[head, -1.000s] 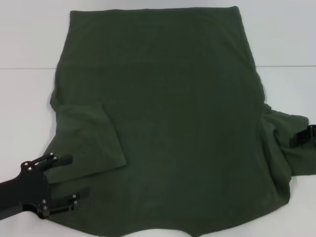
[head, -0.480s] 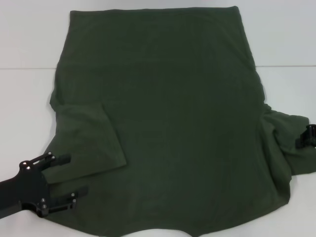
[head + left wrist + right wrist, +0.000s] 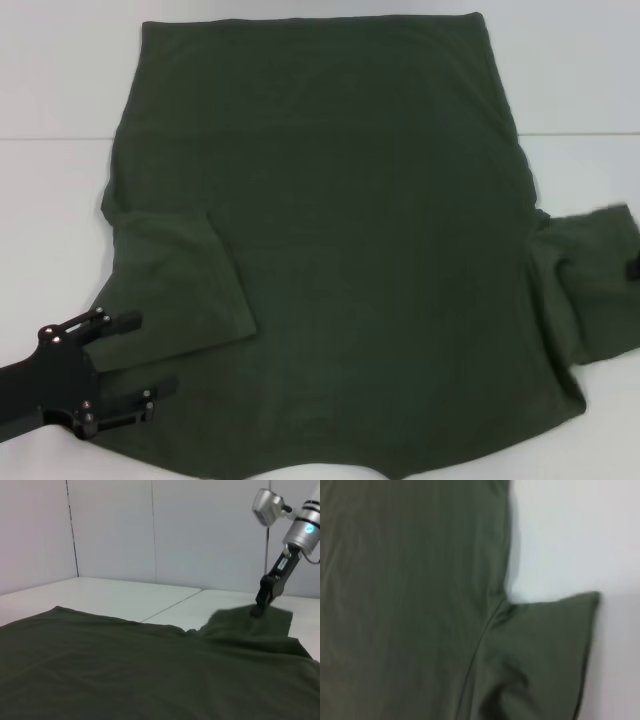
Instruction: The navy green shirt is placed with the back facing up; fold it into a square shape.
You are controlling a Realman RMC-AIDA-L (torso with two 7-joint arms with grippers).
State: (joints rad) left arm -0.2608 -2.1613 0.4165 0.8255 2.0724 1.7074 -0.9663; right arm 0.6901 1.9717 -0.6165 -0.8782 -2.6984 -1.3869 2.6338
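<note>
The navy green shirt [image 3: 330,250] is spread plain side up on the white worktop [image 3: 50,230], its left sleeve folded inward. The left pincer [image 3: 135,365] is held open at that sleeve. The right pincer [image 3: 257,611] touches the right sleeve, now flattened outward; it is closed on the cloth.

The right end effector [image 3: 634,268] is nearly all cut off at the frame edge; its fingers can't be made out. The navy green shirt's [image 3: 330,250] collar end runs past the near edge.
</note>
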